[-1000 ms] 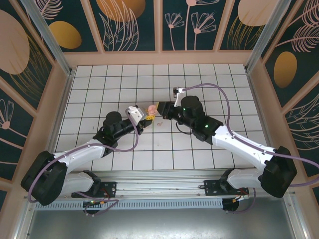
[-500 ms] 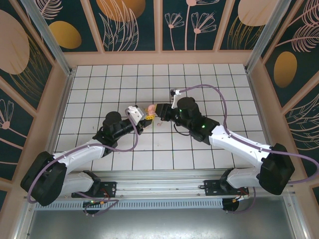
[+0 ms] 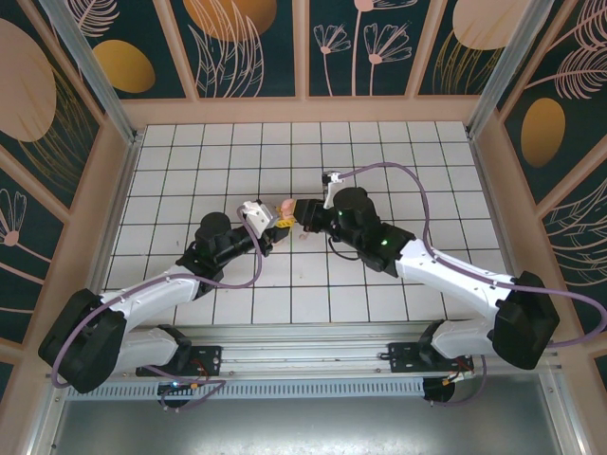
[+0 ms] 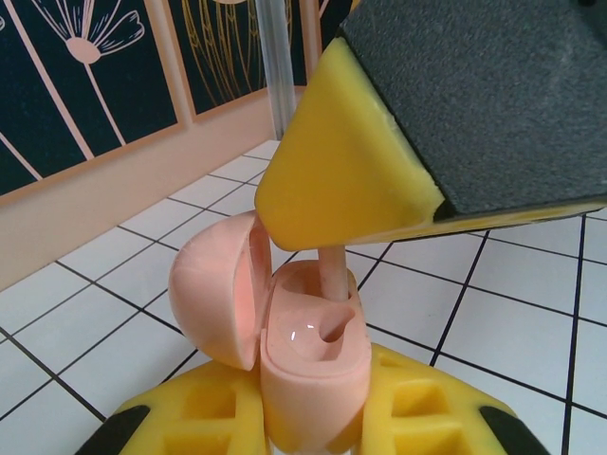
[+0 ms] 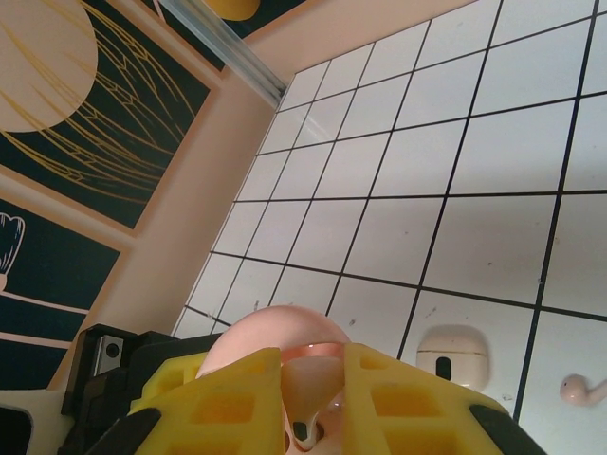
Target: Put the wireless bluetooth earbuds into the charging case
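Note:
My left gripper (image 3: 274, 217) is shut on the pink charging case (image 4: 313, 365), which it holds upright above the tiles with its lid (image 4: 213, 284) swung open to the left. My right gripper (image 3: 302, 210) is shut on one pale earbud (image 5: 321, 393). That earbud's stem (image 4: 333, 273) reaches down into the far socket of the case, under the right gripper's yellow pads (image 4: 341, 161). In the right wrist view the case's lid (image 5: 275, 332) bulges just behind my right gripper (image 5: 315, 403). A second earbud (image 5: 580, 387) lies loose on the tiles.
A closed pale rounded box with a dark spot (image 5: 455, 353) lies on the tiles beside the loose earbud. The tiled floor (image 3: 190, 171) is walled by pink boards and patterned panels (image 3: 251, 52). Both arms meet over the middle of it.
The right gripper has moved a little left and closer to the left gripper, bringing the earbud onto the open case. The left arm has stayed put.

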`<state>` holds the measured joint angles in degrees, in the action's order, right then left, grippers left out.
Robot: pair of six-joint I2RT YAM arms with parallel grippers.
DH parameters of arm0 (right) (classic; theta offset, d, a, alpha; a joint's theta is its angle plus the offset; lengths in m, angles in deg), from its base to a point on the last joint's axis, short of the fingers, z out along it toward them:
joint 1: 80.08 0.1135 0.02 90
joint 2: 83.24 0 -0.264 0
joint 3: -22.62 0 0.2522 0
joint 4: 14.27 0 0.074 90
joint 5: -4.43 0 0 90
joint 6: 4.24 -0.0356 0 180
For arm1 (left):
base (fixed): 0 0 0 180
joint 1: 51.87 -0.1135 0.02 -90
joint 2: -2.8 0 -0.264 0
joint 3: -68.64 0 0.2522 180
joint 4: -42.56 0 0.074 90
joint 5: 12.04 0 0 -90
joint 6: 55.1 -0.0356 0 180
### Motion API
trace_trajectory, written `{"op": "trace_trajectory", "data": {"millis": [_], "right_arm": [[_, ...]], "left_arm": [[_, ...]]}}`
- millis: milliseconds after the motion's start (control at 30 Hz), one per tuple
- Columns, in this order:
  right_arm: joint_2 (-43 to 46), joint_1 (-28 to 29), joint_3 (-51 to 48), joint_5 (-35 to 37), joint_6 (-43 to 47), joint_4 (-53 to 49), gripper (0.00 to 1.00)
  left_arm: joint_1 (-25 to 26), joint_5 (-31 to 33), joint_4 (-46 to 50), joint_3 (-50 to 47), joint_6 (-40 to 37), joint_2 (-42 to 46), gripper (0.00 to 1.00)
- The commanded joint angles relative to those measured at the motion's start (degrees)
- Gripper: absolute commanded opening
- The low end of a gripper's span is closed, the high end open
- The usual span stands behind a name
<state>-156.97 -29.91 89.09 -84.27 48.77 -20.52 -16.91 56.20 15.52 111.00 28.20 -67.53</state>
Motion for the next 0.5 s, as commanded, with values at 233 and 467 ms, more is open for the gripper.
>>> {"op": "trace_trajectory", "data": {"millis": [233, 467], "right_arm": [[-1.33, 2.45, 1.73, 1.51, 0.07, -1.07, 0.19], [-1.50, 3.00, 2.56, 1.43, 0.52, -1.44, 0.21]], "left_arm": [[0.41, 2.33, -2.71, 2.06, 1.43, 0.94, 0.11], [0.38, 2.47, -2.45, 2.07, 1.60, 0.72, 0.11]]}}
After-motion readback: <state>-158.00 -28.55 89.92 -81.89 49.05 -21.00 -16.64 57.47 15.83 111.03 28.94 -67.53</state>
